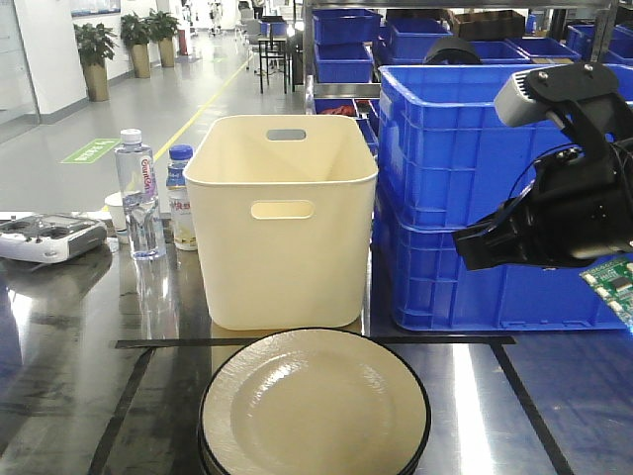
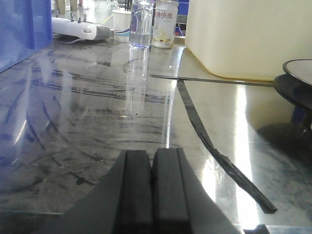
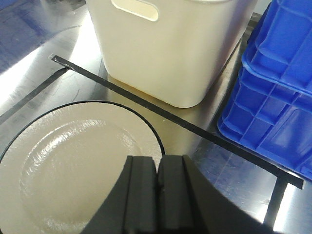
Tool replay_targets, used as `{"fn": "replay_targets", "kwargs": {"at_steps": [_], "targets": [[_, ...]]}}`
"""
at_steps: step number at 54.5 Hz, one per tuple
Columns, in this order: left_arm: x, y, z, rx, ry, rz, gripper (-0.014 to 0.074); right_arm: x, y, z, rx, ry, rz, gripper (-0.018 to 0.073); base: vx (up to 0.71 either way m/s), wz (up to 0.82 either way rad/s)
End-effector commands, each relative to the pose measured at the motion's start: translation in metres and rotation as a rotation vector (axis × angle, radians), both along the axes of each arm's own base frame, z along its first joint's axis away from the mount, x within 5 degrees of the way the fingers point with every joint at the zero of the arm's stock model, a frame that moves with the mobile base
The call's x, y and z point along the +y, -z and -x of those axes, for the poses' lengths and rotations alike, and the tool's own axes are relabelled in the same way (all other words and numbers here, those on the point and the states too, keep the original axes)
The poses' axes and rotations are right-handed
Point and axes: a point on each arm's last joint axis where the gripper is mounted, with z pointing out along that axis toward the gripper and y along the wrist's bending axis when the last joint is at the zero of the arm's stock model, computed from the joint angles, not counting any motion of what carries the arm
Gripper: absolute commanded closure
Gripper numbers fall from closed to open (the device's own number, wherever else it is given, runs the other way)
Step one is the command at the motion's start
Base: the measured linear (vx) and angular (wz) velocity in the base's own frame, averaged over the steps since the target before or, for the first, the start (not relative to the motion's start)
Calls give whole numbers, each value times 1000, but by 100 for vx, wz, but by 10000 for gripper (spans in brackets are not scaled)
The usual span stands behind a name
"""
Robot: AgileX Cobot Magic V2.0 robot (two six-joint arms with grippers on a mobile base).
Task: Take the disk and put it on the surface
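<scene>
The cream black-rimmed plate [image 1: 315, 406] is lying atop a stack on the steel tabletop [image 1: 69, 386], just before the cream bin [image 1: 282, 223]. Both the right gripper [image 3: 158, 187] and left gripper [image 2: 152, 187] are hovering with jaws pressed together, empty.

Cut off and unreadable

Plate stack [image 1: 315, 406] clipped by front view's bottom edge; stack count unclear. Bottle labels [image 1: 139, 181] too small to read. Left arm out of frame.

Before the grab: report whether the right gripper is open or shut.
Shut. In the right wrist view the right gripper has its two fingers pressed together, empty, above the plate.
</scene>
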Motion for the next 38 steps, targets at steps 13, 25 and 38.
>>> {"fn": "replay_targets", "kwargs": {"at_steps": [13,25,38], "targets": [[1,-12,1,-105,-9,1,604,-4,-21,6,-113,20,-39,571,0,0],[1,-12,1,-105,-9,1,604,-4,-21,6,-113,21,-36,571,0,0],[1,-12,1,-105,-9,1,604,-6,-18,8,-90,17,-4,570,0,0]]}}
